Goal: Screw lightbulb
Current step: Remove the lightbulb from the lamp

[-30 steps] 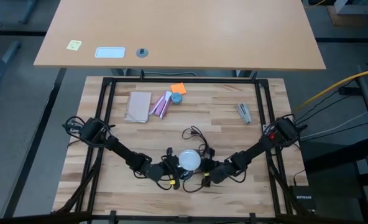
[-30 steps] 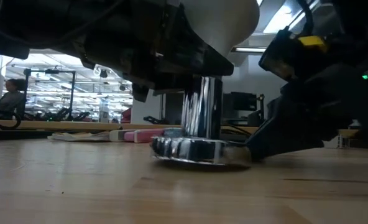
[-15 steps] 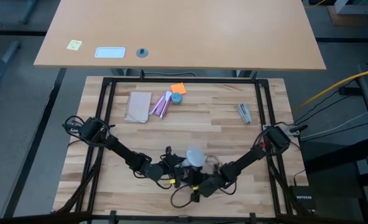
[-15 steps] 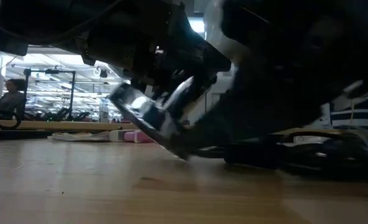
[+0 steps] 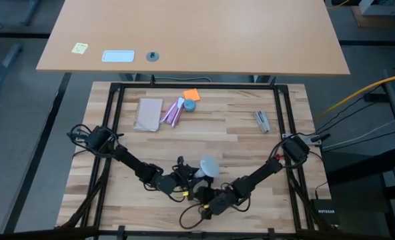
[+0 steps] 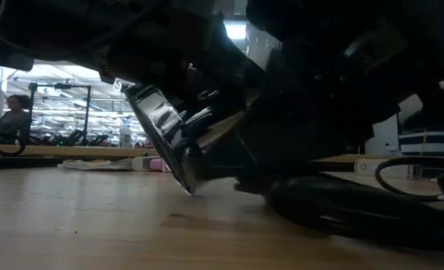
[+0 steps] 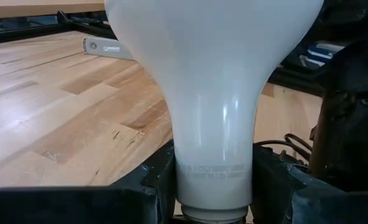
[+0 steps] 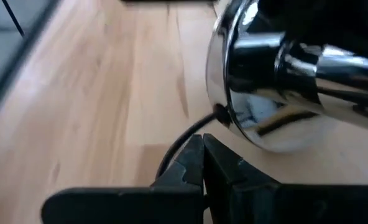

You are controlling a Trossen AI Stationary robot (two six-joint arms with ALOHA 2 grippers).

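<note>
Gripping the frosted white glass lightbulb (image 7: 214, 93) at its narrow neck, the left claw (image 7: 212, 190) sits low over the front middle of the pale wooden desk (image 5: 231, 137), its dark fingers (image 7: 156, 180) pressed against either side of the neck. From above, the bulb's round globe (image 5: 209, 166) shows just beside the meeting point of the two dark arms, near the desk's front edge.

At desk height, the shiny silvery disc-shaped socket (image 6: 166, 135) is tipped steeply, one edge of its base down on or just above the wood and the rest raised, with its chrome stem running up into the dark mass of the arms. A thin dark cord (image 8: 181, 146) leaves the socket's rim and curls across the desk toward the front.

Right beside the socket's base, the right claw (image 8: 202, 163) has its two fingers drawn together where the cord passes; whether they pinch the cord cannot be told.

Farther back on the desk lie a flat brown packet (image 5: 148, 114), a pink-and-white packet (image 5: 172, 113), an orange square note (image 5: 191, 95) and a small grey metal piece (image 5: 262, 121).
</note>
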